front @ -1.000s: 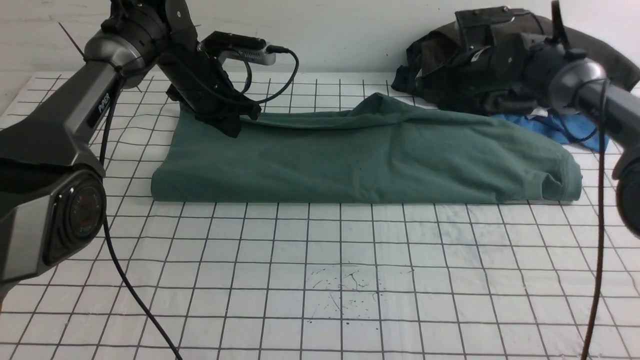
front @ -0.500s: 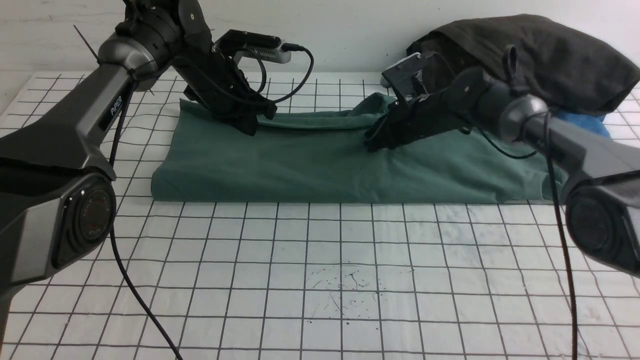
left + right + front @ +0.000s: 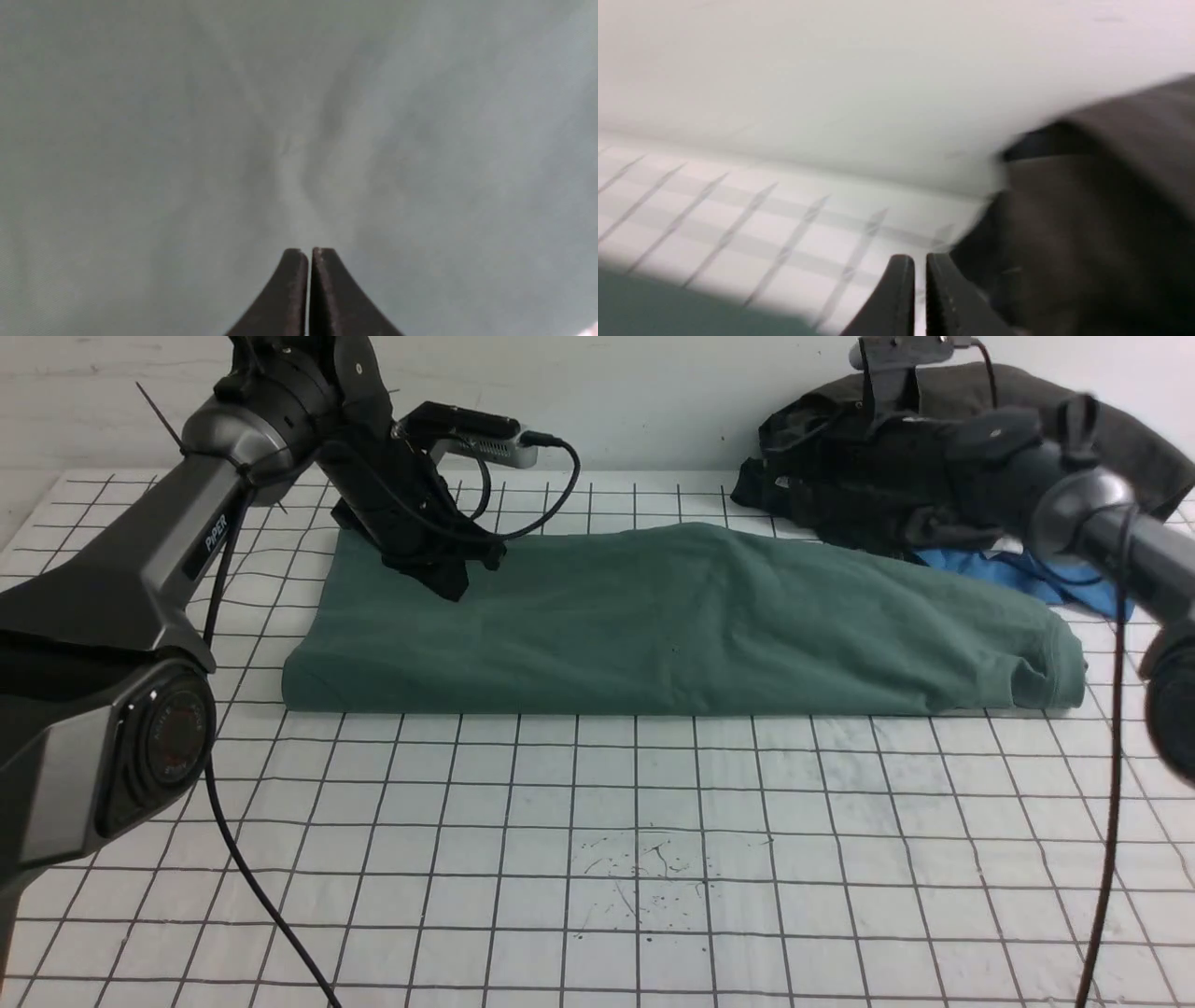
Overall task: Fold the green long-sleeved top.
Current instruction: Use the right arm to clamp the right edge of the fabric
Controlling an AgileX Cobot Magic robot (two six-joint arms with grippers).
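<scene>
Nearest you, the white gridded worktop (image 3: 597, 821) carries a scatter of dark pen marks (image 3: 653, 870) toward the middle of its near edge. Your left arm (image 3: 121, 588) rises at the near left corner and stretches away along the left edge, and "PiPER" reads in white letters on its link. Beyond the bare squares, the green long-sleeved top (image 3: 672, 625) lies as a long folded band across the far half of the worktop, running from near the left edge almost to the right edge. Your left arm bends down over the band's far left part, and the left claw (image 3: 453, 586) points steeply down with its tips against the cloth; its jaws are pressed together, and no fabric is caught. Your right arm (image 3: 1092, 518) is raised by the far right corner, reaching left in front of the dark garment heap (image 3: 794, 485), with blue cloth (image 3: 1008, 574) beneath. The right claw (image 3: 920, 259) is blurred, its jaws almost together with a thin slit between.
</scene>
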